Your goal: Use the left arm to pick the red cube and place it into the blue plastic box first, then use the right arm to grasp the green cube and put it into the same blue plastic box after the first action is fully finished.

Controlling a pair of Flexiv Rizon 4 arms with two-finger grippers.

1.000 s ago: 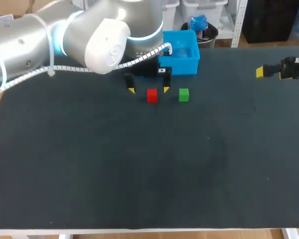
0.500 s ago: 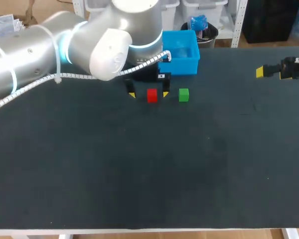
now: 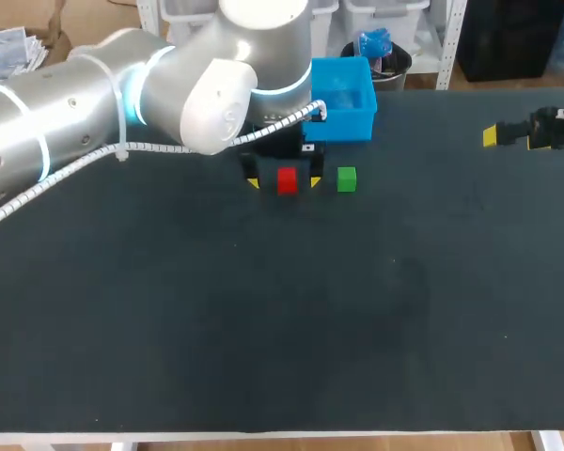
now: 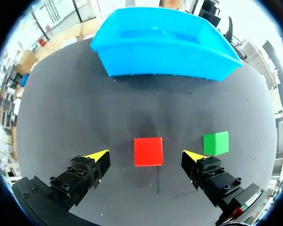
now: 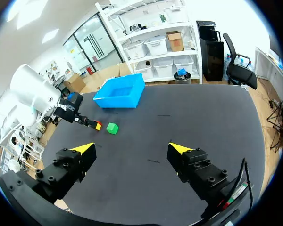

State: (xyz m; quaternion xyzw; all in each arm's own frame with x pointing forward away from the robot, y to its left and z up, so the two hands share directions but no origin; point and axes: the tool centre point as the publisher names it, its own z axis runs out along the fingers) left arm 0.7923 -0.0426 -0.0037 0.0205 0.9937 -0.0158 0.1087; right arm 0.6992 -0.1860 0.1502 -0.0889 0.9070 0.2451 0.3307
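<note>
Left fingers: Our left fingers (image 4: 90, 168) are spread wide and hang low over the bench (image 3: 263, 329). One yellow tip is on each side of the red cube. Neither tip touches it.
Red cube: The red cube (image 4: 148, 151) sits flat on the bench, right in the gap between our left fingers.
Green cube: The green cube (image 4: 216, 143) sits on the bench near the red cube. It is outside the gap, just past one of our left tips, and does not touch it.
Box: The blue box (image 4: 165, 61) stands ahead of our left fingers, past both cubes. Its open side faces up. In the head view it is close to the far edge of the bench.
Left arm: Our left arm (image 3: 122, 94) comes in from the left and reaches to the middle of the far side. A white cable runs along it.
Right fingers: Our right fingers (image 5: 71, 164) are wide apart too and hold nothing. Only bare bench shows between them.
Right arm: Our right arm (image 3: 556, 127) is at the right edge of the bench, well apart from the cubes and the box.
</note>
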